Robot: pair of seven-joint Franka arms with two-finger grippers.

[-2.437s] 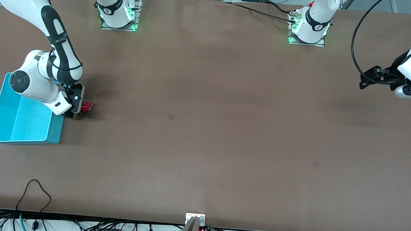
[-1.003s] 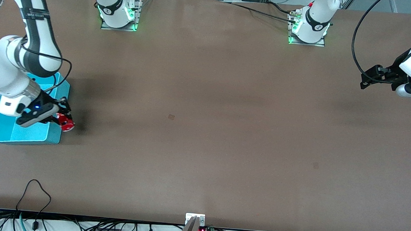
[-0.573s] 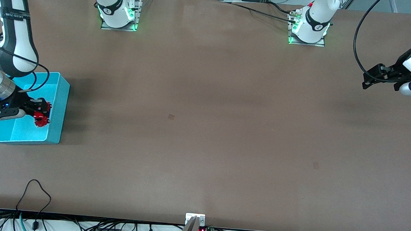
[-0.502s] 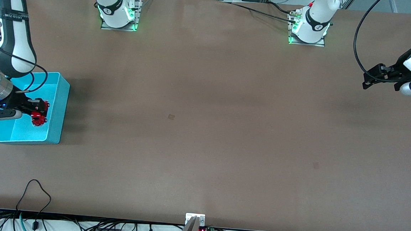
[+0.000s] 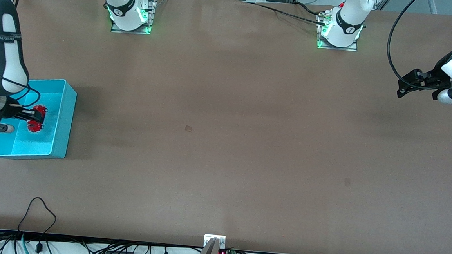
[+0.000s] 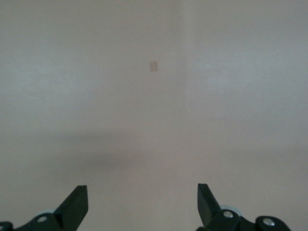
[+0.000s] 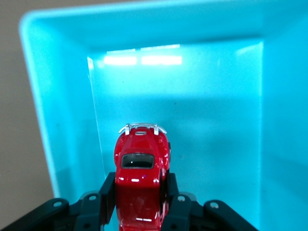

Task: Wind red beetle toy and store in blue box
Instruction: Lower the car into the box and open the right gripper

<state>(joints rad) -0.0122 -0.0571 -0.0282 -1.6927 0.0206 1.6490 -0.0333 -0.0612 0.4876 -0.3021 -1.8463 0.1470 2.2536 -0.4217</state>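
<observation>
- The right gripper (image 5: pixel 33 117) now hangs over the inside of the blue box (image 5: pixel 62 125), at the right arm's end of the table; a couple of seconds ago it was down at the tabletop just beside that box.
- Its jaws are pinched on the red beetle toy (image 5: pixel 37 119), one finger on each flank, as the right wrist view shows (image 7: pixel 140 180).
- The toy has come off the table, crossed the box's wall and now sits in the air above the cyan floor, not resting on it.
- In the last half second toy and gripper have slid deeper over the box, away from the wall that faces the middle of the table.
- The box itself has not shifted.
- The left gripper (image 5: pixel 407 84) waits over the bare brown table (image 5: pixel 225 142) at the left arm's end, its jaws spread wide with nothing between them (image 6: pixel 142 207); it has hardly moved.
</observation>
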